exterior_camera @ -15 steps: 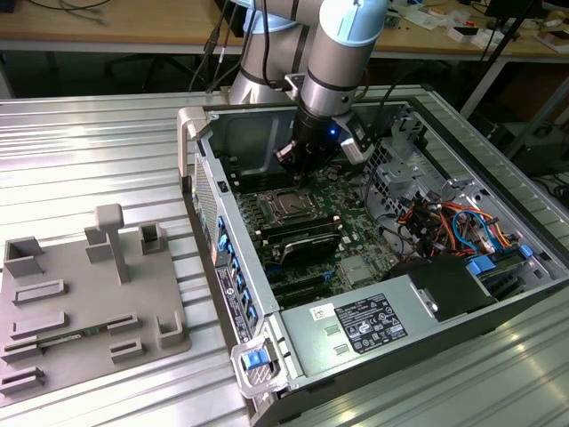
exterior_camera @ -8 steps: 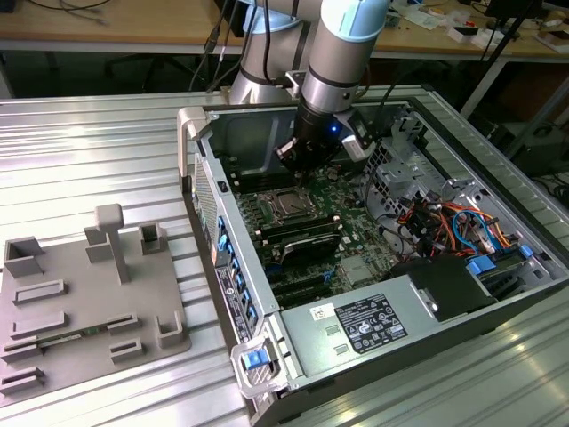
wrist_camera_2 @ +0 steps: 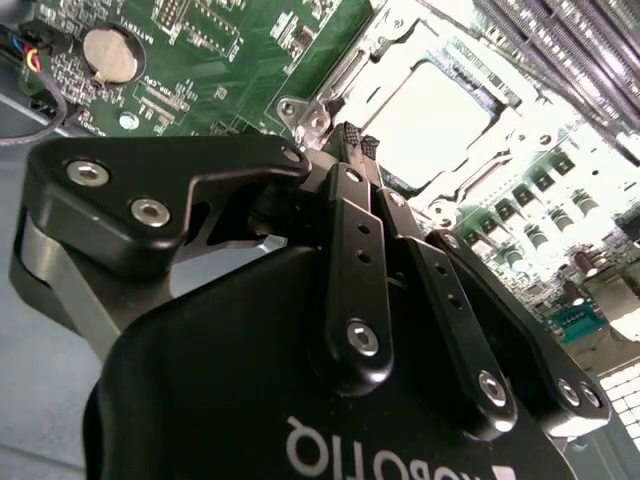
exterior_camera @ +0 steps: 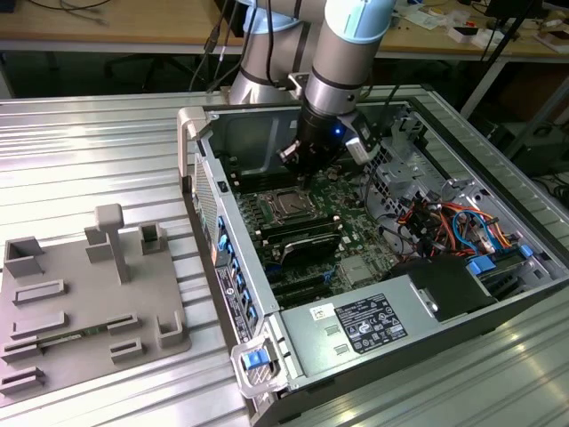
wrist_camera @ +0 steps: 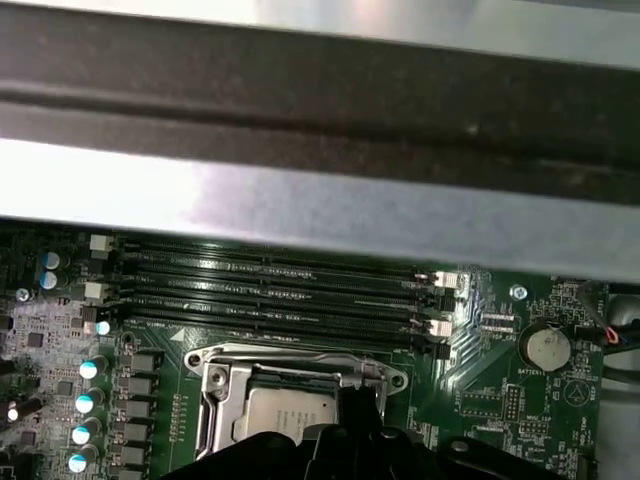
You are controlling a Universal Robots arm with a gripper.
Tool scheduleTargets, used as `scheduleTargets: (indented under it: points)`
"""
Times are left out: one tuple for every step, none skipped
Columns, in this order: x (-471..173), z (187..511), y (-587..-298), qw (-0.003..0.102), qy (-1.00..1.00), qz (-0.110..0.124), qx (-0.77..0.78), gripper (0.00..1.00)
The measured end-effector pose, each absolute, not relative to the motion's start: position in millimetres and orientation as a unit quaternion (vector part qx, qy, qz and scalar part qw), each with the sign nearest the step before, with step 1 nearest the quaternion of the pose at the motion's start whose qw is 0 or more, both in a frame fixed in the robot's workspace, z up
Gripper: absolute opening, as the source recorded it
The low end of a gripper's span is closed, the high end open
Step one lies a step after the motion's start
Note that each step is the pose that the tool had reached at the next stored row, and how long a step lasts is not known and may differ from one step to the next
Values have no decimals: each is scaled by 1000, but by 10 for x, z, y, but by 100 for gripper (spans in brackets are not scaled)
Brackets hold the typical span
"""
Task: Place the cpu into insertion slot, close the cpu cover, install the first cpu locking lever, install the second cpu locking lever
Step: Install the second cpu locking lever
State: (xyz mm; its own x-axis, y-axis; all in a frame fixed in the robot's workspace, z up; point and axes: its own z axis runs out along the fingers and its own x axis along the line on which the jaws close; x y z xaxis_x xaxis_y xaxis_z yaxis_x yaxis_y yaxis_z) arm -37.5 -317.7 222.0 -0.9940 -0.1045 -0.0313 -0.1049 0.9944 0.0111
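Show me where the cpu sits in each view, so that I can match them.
Exterior view: the cpu sits mid-board, right by the end effector.
Second wrist view: the cpu, bright, lies just past the end effector.
First wrist view: the cpu lies between the end effector and the memory slots.
Shared landmark: the long black memory slots beside it.

Small square cpu: dull silver-grey metal top, matt, smooth. Square silvery metal cpu cover frame: bright, reflective. Green circuit board: glossy lacquer. Black gripper: matt, anodised-looking metal links with shiny steel screws. Ribbed silver table: brushed metal. Grey fixture tray: matt plastic.
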Motion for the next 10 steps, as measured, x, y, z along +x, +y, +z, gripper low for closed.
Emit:
scheduleTargets:
  points:
    - [-362,2220,-3180,15,998,6,-52,11]
    - [-343,2221,-3182,15,998,6,-52,11]
    - [-316,2221,-3183,15,998,6,-52,11]
    - [-292,2221,-3184,15,998,6,-52,11]
    - [-268,2221,-3184,15,998,6,-52,11]
    - [-246,2221,-3184,15,998,6,-53,11]
    - [-226,2221,-3186,15,998,5,-52,11]
    - [-214,2221,-3187,15,998,5,-52,11]
    - [-209,2221,-3189,15,998,5,-52,11]
    - [-205,2223,-3192,15,998,5,-52,11]
